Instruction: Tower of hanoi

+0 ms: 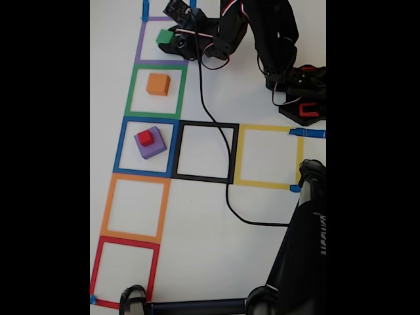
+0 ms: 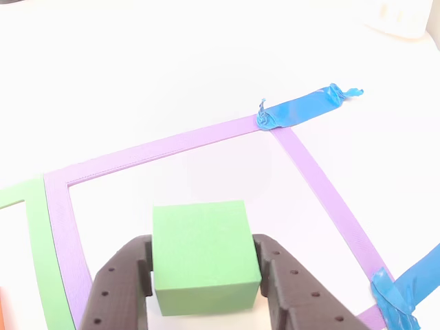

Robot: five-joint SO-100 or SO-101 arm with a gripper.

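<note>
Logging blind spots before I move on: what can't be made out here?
- Green cube: its underside is cut off by the bottom edge in the other view, so lifted or resting is unclear.
- Gripper: fingertips blurred and too small in the fixed view.
- Purple square: partly covered by the arm.

White table (image 1: 210, 249) carries 7 tape squares, an orange cube (image 1: 158, 84) and a purple cube (image 1: 151, 144).

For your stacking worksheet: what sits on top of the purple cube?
The red cube sits on the purple cube, inside the blue tape square. The purple face beneath the red cube is covered.
</note>
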